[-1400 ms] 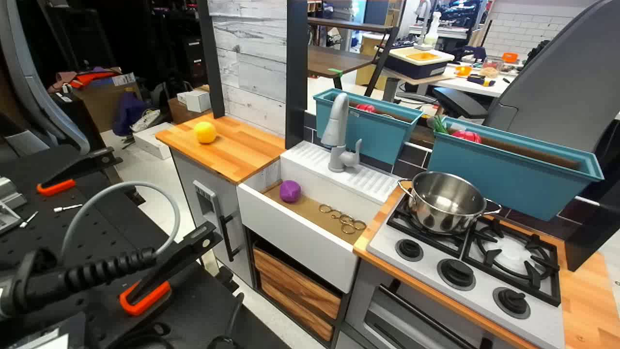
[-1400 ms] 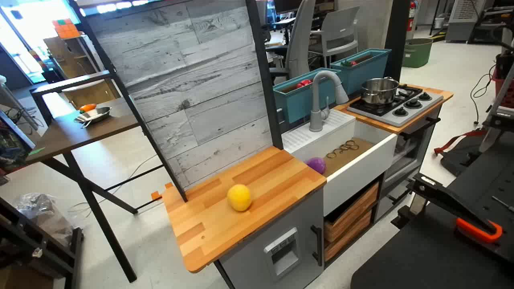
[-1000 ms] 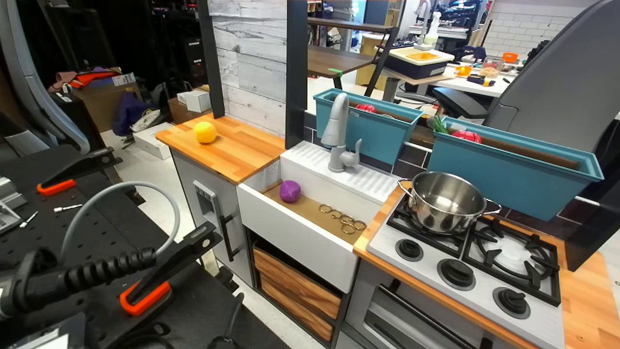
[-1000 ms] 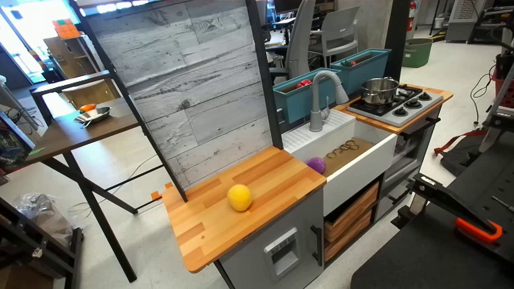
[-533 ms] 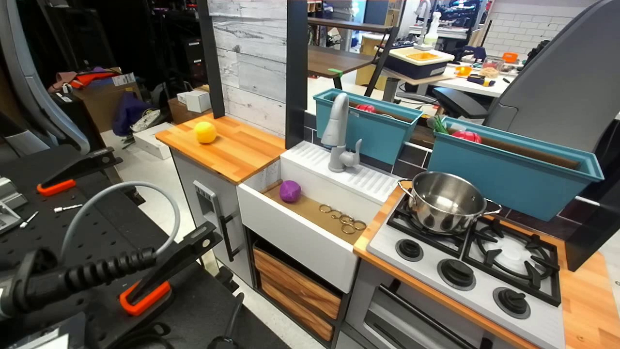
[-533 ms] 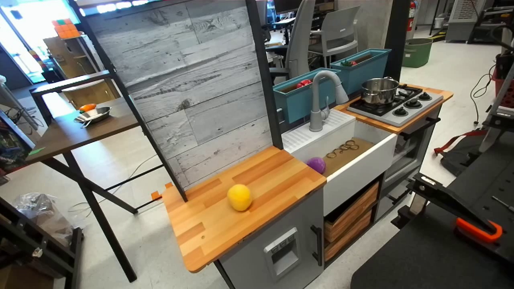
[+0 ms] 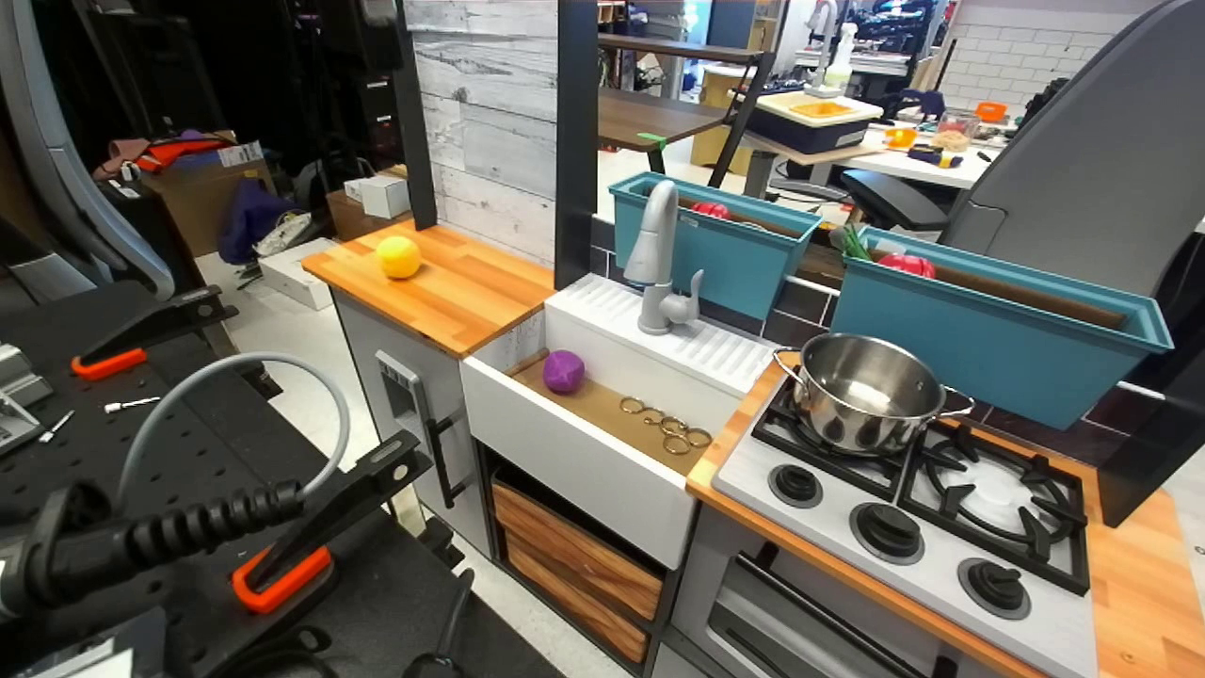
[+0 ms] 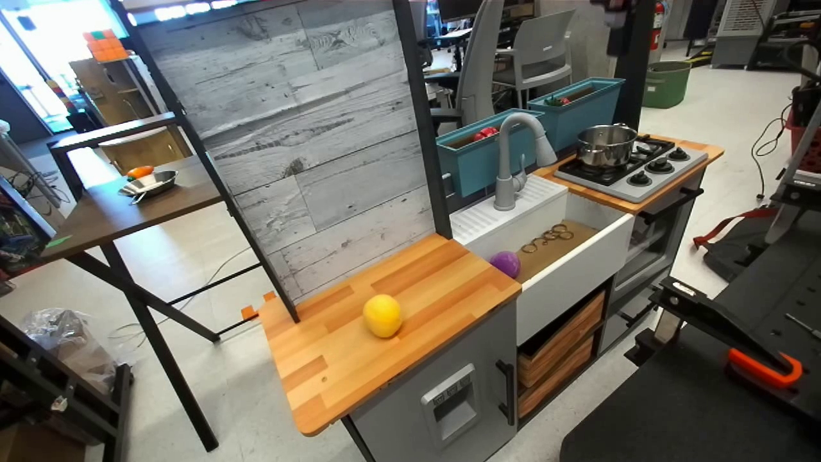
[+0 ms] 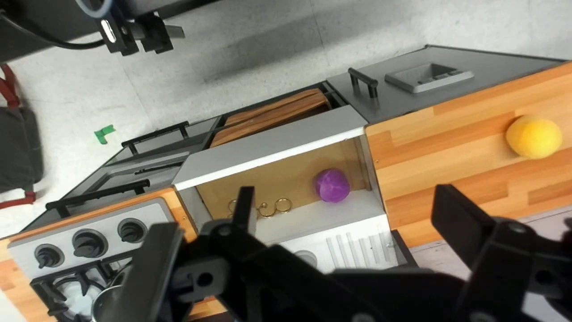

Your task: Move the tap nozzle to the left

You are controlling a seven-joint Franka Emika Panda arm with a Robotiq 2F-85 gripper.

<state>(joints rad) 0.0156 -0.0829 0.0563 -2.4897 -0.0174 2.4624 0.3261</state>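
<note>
The tap nozzle [image 7: 657, 235] is a grey toy faucet standing upright on the white ridged ledge behind the sink [image 7: 584, 480]. In an exterior view its hooked spout [image 8: 545, 151] points right, over the sink. In the wrist view the round grey tap base [image 9: 306, 257] shows between the fingers, and the gripper hides most of the rest. My gripper [image 9: 345, 197] is open, with nothing between its fingers, high above the sink. In an exterior view only a dark part at the top edge [image 8: 617, 29] shows, likely of the gripper.
A purple ball [image 7: 564, 372] and brass rings [image 7: 673, 433] lie in the sink. A steel pot [image 7: 866, 395] stands on the stove. Teal planters [image 7: 711, 259] stand close behind the tap. A yellow ball [image 8: 383, 316] sits on the wooden counter beside an upright panel [image 8: 308, 128].
A dark part has come into view at the top of an exterior view, and a small blurred grey part at the top of another. The tap nozzle has not moved.
</note>
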